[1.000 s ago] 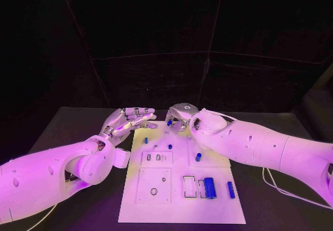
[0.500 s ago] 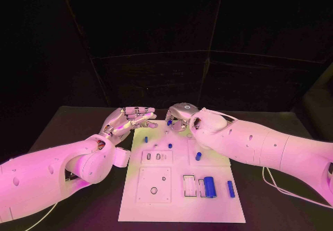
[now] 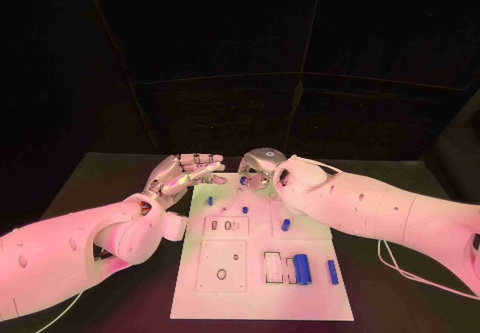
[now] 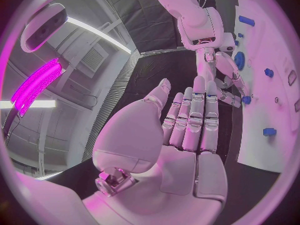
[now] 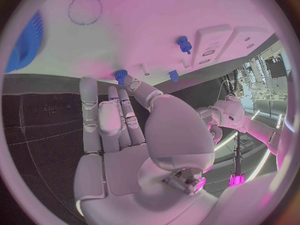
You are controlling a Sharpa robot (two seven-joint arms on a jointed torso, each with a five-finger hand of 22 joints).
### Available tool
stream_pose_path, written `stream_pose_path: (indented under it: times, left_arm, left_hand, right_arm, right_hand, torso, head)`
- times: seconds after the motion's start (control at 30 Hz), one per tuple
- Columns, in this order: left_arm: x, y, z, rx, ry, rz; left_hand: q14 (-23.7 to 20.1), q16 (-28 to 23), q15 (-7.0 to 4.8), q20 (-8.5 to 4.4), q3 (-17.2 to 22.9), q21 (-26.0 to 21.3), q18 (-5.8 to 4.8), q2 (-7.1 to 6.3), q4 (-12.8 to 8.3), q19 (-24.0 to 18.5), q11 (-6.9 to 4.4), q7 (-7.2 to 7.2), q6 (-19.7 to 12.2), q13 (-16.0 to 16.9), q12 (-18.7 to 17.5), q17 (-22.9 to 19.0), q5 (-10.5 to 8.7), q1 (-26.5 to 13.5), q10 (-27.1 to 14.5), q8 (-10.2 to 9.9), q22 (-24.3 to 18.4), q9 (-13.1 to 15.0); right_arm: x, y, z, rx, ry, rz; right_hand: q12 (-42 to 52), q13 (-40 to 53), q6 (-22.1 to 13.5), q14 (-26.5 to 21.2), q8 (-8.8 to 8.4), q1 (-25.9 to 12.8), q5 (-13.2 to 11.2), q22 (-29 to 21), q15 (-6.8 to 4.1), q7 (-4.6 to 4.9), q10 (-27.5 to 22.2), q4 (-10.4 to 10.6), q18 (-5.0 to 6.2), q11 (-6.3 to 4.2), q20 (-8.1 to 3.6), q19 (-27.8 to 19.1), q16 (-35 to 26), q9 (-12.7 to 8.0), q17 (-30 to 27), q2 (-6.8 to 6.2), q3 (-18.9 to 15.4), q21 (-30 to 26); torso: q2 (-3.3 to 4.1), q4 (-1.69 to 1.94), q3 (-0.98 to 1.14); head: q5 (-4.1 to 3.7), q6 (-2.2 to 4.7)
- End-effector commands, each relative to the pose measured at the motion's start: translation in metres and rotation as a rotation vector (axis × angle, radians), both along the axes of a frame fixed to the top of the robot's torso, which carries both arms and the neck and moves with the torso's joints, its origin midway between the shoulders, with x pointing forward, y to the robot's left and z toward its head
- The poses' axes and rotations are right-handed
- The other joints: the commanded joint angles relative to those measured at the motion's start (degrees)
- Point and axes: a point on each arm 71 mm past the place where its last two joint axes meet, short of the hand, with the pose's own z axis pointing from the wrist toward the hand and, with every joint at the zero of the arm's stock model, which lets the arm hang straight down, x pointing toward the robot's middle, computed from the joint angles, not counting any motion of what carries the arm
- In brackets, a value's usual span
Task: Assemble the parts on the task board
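Hovering, left hand: at the far left corner of the task board, palm facing back toward the robot, fingers stretched out side by side and a little apart, nothing held; same flat, empty palm in the left wrist view.
Right hand: at the far edge of the board, fingers pointing down; in the right wrist view a small blue part sits right at the tips of thumb and finger, apparently pinched; remaining fingers extended alongside. Exact contact hard to confirm.
Pinched part, head view: a blue speck under the right hand, just above the board's far edge.
Task board: white plate mid-table, long axis running away from the robot.
Blue peg: far left area of the board, near the left hand.
Small blue piece: board centre, far half.
Blue piece: right of centre, beside the right forearm.
Large blue cylinder: lying in the near right area, next to a rectangular slot.
Thin blue bar: just right of the cylinder, near the board's right edge.
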Motion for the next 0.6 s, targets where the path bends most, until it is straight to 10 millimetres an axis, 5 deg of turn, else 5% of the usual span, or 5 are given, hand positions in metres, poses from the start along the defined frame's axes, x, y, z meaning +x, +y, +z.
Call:
stream_pose_path:
  times: [0.03,0.43,0.6]
  left_arm:
    - [0.000,-0.001,0.001,0.000,-0.010,-0.010]
    - [0.001,-0.001,0.002,0.001,-0.010,-0.007]
    - [0.002,0.002,0.002,0.003,-0.011,0.000]
  left_hand:
    - [0.3,-0.2,0.08,-0.01,0.0,-0.3,0.79,0.33,-0.5,0.3,0.22,0.66,0.1,-0.1,-0.1,0.1,0.10,0.2,-0.4,-0.3,-0.1,-0.1]
    - [0.3,-0.3,0.08,-0.01,0.0,-0.3,0.79,0.33,-0.5,0.3,0.23,0.66,0.1,-0.1,-0.1,0.1,0.10,0.2,-0.4,-0.3,-0.1,-0.1]
    - [0.3,-0.3,0.08,0.00,0.0,-0.3,0.79,0.33,-0.5,0.3,0.23,0.66,0.1,-0.1,-0.1,0.1,0.10,0.2,-0.4,-0.4,-0.1,-0.1]
  right_arm:
    - [0.001,0.001,0.001,0.001,0.009,0.002]
    - [0.000,-0.004,0.004,0.028,-0.019,-0.005]
    - [-0.001,-0.021,0.021,0.129,-0.070,-0.024]
  right_hand:
    - [-0.3,0.0,-0.6,0.0,-0.22,-0.1,-0.1,-0.1,0.26,-0.05,-0.6,0.4,0.45,-0.08,-0.06,-0.3,-0.2,0.0,-0.1,-0.73,0.0,-0.2]
    - [0.2,0.1,-0.4,0.2,-0.01,0.1,0.0,-0.2,0.18,-0.08,-0.1,0.9,0.46,-0.18,-0.08,-0.1,-0.1,0.1,0.0,-0.66,-0.1,-0.3]
    - [0.0,0.0,-0.8,0.0,-0.10,-0.1,0.5,-1.2,0.30,0.15,-1.0,1.4,0.58,0.00,-0.01,-0.6,-0.8,0.1,-1.2,-1.16,-0.5,-0.9]
  torso:
    - [0.01,-0.05,0.01]
    - [-0.01,-0.07,0.03]
    - [-0.09,-0.34,0.09]
  head:
    - [0.04,-0.05]
    - [0.00,0.08]
    - [-0.09,0.63]
